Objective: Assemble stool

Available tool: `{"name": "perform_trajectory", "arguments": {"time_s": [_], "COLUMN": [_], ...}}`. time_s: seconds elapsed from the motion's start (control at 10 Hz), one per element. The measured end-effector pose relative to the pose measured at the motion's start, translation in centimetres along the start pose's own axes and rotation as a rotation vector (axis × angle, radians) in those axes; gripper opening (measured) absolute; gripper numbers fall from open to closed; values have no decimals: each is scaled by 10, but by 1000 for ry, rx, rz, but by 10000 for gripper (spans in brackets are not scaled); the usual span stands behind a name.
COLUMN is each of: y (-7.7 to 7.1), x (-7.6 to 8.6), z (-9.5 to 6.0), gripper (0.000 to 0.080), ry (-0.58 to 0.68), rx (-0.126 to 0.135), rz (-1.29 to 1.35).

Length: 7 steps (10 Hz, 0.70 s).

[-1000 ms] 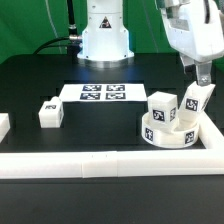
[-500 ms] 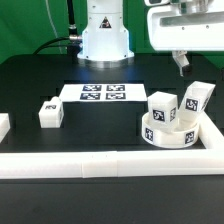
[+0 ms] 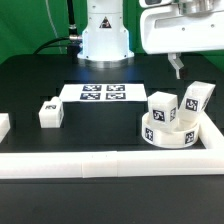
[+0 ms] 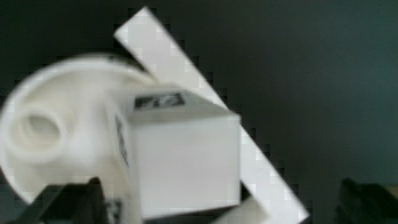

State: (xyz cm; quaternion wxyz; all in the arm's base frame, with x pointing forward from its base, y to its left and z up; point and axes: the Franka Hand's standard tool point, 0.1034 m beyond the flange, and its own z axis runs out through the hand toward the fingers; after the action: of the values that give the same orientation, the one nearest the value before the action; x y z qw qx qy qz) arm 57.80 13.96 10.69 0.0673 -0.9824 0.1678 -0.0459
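Moved: gripper (image 3: 178, 67) turned and shifted level, jaws wide, empty; seat (image 3: 160, 138) with upright leg (image 3: 162, 108) lies straight below, at the tabletop's front corner, exterior view's right.

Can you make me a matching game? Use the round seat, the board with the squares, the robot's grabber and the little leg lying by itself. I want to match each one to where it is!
Things
1. round seat
2. marker board
3. gripper
4. lone leg

Places
A. up in the air, jaws open
B. lying on its side on the table, exterior view's left
C. exterior view's right, with a second leg on it
D. lying flat, mid-table

Pairs: 1-C, 2-D, 3-A, 4-B
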Motion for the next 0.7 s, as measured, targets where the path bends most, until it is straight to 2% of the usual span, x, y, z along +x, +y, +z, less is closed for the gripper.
{"name": "perform_trajectory", "arguments": {"time_s": [0.2,0.7], "y": [1,6], "x": [-2,0], "z": [2,5], "gripper": [649,649], "ry": [44,43], "rx": [5,-15], "rz": [-59,-433]}}
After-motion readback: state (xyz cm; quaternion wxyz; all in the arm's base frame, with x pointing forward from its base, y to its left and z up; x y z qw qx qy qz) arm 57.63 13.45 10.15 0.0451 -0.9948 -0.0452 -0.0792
